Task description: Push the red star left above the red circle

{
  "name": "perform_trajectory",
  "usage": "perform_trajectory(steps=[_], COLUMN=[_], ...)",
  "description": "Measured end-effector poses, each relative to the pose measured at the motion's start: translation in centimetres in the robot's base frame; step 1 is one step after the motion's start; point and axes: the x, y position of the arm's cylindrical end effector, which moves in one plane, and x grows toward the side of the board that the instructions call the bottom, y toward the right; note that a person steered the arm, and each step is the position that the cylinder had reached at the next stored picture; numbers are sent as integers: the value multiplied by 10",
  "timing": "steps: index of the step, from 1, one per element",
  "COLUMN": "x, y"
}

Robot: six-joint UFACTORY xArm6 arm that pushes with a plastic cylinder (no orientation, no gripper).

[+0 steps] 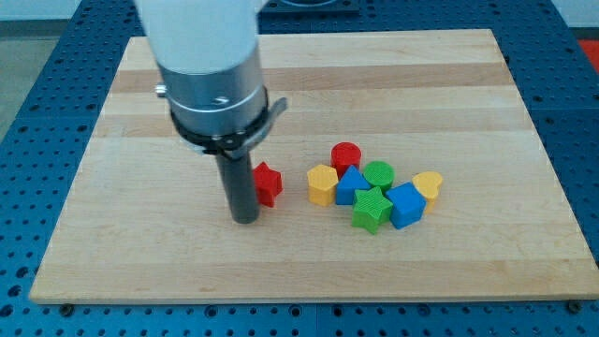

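1. My tip (245,218) rests on the desk (140,112) at the left, touching the near-left side of the red star (268,183). I have no hand to open or close, only this rod.
2. The red star sits apart from the cluster, left of the yellow hexagon (322,183) and slightly nearer than the red circle (346,154).
3. The task wants the star left and above the circle; from this side, I judge my tip can already push it farther.
4. Rightward, a tight cluster: blue triangle (350,184), green circle (379,174), green star (372,208), blue cube (406,204), yellow heart (429,183).
5. No containers show.
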Motion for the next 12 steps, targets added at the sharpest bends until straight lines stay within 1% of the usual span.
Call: perform_trajectory(steps=[1,2,3,4,5,9,11,12], x=[-22,-46,-50,-34,-31,-101,-108,-128], y=[-1,13,35,56,72,70,26,31])
